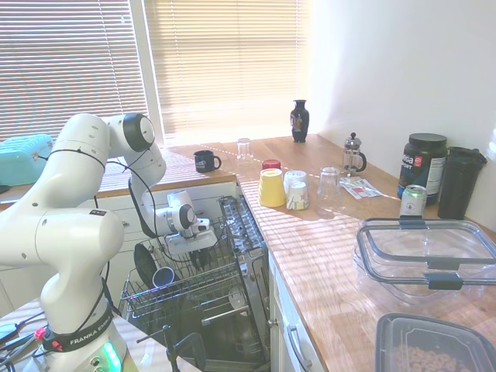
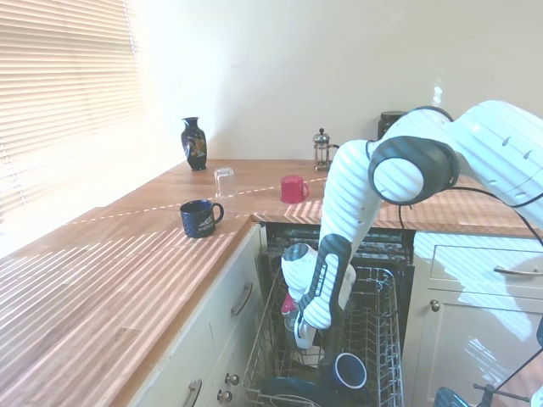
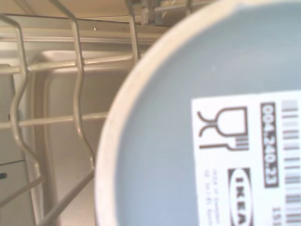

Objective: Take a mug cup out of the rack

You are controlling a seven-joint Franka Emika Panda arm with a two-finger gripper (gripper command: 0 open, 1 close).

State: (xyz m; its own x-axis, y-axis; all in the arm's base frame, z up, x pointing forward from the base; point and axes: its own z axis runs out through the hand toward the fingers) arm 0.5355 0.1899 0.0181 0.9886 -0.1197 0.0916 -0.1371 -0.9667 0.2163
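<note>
The claw [image 2: 307, 339] is down inside the rack [image 2: 373, 339], but I cannot tell how its fingers are set. In the wrist view, a grey base with a pale rim and a white IKEA label [image 3: 249, 160] fills the frame, apparently the mug cup [image 3: 188, 141] upside down among the wire prongs.

Your white arm [image 1: 70, 225] bends down over the rack [image 2: 373, 339], its gripper [image 2: 307, 339] low among the prongs, though how its fingers are set I cannot tell.
</note>
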